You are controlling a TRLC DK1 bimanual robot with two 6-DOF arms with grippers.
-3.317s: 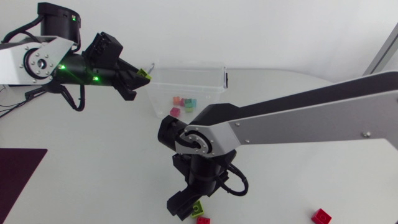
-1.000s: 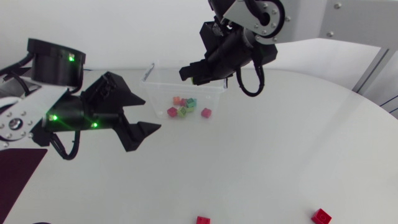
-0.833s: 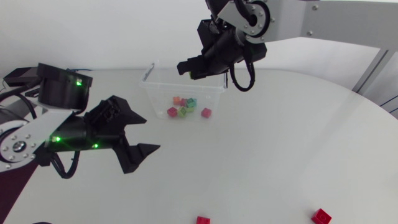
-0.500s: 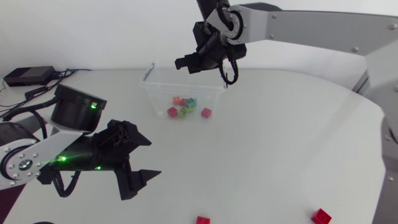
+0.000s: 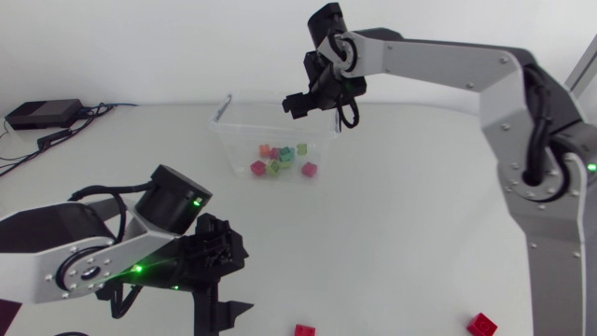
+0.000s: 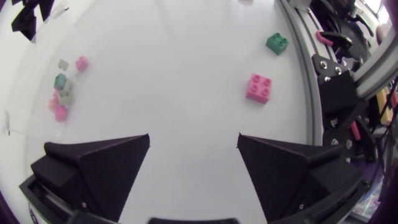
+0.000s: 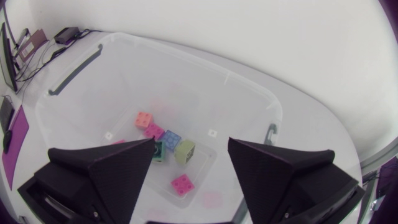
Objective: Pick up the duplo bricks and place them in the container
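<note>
Head view, with both wrist views alongside. Over the last few seconds the left arm (image 5: 65,261) has swung away from beside the container (image 5: 270,131) and down to the near part of the desk (image 5: 420,224). The right arm (image 5: 438,61) has travelled from the near edge up to the container. More bricks (image 5: 280,161) lie inside than before, so both earlier loads appear delivered. The right jaws are released and empty, hanging over the container's far rim, with the collected bricks below them in the right wrist view. The left jaws are likewise released and empty, pointing down at the desk close to a red brick (image 5: 304,329); a second red brick (image 5: 481,324) lies well apart to the right. The left wrist view shows a pink brick (image 6: 259,87) and a green brick (image 6: 277,43) ahead of the spread jaws, untouched. Judged stage: collection is partly done, loose bricks remain, and the left arm is set for the next pick.
</note>
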